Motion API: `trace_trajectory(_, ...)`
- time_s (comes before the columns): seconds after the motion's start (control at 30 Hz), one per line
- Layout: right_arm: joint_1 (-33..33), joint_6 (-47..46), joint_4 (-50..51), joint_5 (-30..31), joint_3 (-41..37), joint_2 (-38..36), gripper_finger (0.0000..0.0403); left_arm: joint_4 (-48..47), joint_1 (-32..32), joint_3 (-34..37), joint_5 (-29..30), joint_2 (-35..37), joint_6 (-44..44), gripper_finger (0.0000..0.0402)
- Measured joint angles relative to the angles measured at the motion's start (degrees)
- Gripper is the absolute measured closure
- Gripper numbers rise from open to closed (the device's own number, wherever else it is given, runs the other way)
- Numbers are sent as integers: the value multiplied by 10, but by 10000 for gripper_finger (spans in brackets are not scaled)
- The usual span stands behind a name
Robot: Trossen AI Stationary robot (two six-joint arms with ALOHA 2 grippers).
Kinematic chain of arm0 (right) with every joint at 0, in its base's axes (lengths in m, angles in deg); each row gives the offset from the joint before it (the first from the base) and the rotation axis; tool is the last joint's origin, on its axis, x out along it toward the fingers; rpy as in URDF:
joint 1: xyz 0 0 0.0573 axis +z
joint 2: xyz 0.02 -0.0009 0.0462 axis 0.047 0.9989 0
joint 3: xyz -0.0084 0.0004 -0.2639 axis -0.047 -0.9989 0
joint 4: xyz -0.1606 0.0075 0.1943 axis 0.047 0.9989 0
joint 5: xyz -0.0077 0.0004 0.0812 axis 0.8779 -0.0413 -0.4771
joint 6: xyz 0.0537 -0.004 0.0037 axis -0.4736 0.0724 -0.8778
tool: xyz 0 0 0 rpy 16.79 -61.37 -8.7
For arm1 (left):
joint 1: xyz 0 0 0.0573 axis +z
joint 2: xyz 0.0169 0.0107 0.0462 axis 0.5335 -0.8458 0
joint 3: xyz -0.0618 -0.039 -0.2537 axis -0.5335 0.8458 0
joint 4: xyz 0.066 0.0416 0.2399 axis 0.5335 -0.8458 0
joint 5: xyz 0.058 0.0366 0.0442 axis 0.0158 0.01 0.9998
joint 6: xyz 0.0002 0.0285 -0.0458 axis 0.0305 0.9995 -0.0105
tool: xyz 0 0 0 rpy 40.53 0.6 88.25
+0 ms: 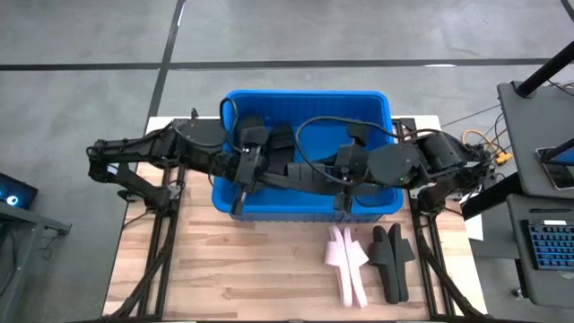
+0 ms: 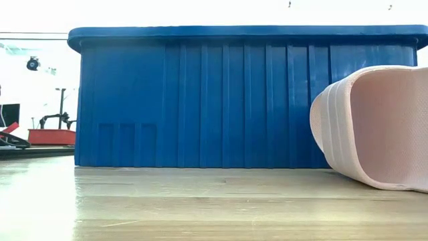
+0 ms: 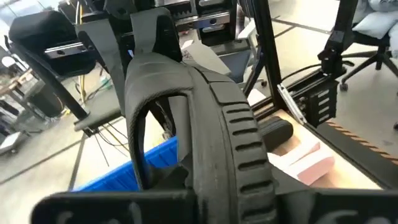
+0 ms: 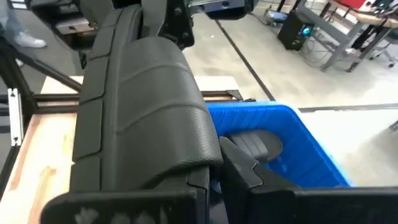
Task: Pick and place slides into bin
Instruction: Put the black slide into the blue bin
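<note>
A black slide [image 1: 296,178] hangs above the blue bin [image 1: 305,94], stretched between my two grippers. My left gripper [image 1: 244,175] is shut on its left end and my right gripper [image 1: 345,177] on its right end. In the left wrist view the slide [image 3: 205,112] shows its ridged sole edge and strap arch. In the right wrist view the broad strap [image 4: 149,106] faces up. Another black slide [image 4: 249,146] lies inside the bin. A pair of pale pink slides [image 1: 345,265] and a pair of black slides [image 1: 392,260] lie on the table, near the bin's right front. My left gripper holds the black slide by the end nearest it [image 3: 211,180], coming nearly level from the table's left, along its length. My gripper's body hides the fingertips. The slide is turned on edge and clear of the bin. My right gripper holds the slide's other end [image 4: 155,177], beside the strap, coming from the table's right and slanting slightly down. Its own body hides the place of contact. The slide is lifted clear above the bin.
The bin [image 2: 234,100] stands at the table's far middle. A pink slide [image 2: 381,127] fills the right of the low view. Bare wooden tabletop [image 1: 233,269] lies in front of the bin on the left. Desks and stands border the table.
</note>
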Motion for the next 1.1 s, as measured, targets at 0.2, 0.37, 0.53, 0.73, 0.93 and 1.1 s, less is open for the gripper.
trace_trajectory(0.2, 2, 17, -32, -19, 2, -4, 369, -7, -2, 0, -17, 11, 8, 369)
trace_trajectory(0.37, 4, 15, -50, -25, 2, -30, 309, -15, -6, 2, -85, 45, 19, 375)
trace_trajectory(0.53, 7, 26, -118, -59, 3, -56, 251, -21, -6, 2, -169, 80, 50, 375)
trace_trajectory(0.73, 11, 110, -210, -257, 2, -53, 207, -22, -7, 13, -253, 97, 123, 375)
trace_trajectory(0.93, 23, 161, -224, -244, 1, -35, 198, 17, -6, 49, -324, 113, 176, 375)
trace_trajectory(1.1, 23, 180, -225, -239, 0, 4, 198, 62, 2, 87, -329, 111, 177, 375)
